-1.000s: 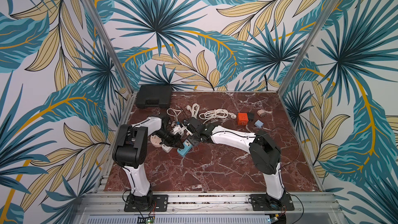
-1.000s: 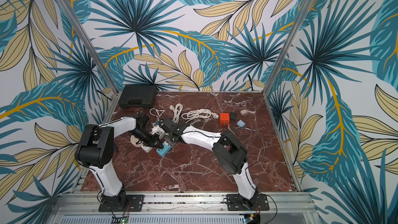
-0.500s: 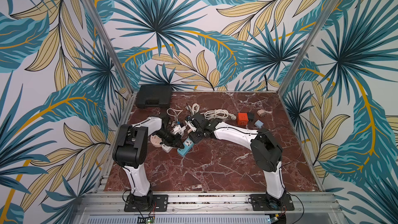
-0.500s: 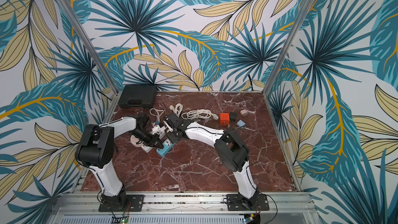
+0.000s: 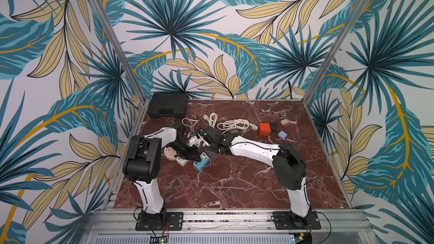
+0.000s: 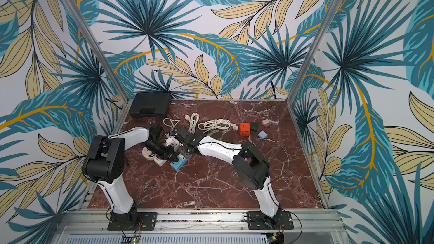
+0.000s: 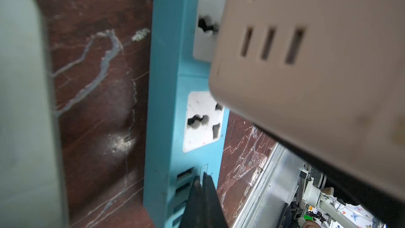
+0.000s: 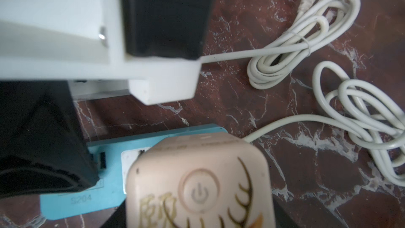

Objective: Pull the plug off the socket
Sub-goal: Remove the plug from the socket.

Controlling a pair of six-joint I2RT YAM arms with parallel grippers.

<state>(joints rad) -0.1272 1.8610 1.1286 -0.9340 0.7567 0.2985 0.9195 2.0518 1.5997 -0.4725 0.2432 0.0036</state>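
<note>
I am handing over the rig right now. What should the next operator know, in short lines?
Left hand: shut, tips on the blue power strip beside its USB ports.
Right hand: closed on the beige cube plug, above the strip's socket farthest from those ports.
Done: strip pinned, plug gripped.
Left: pins are hidden, so confirm they are out; otherwise pull the plug clear.

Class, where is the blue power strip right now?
In both top views, the blue power strip lies left of centre, beside a white strip, under the left claw.
</note>
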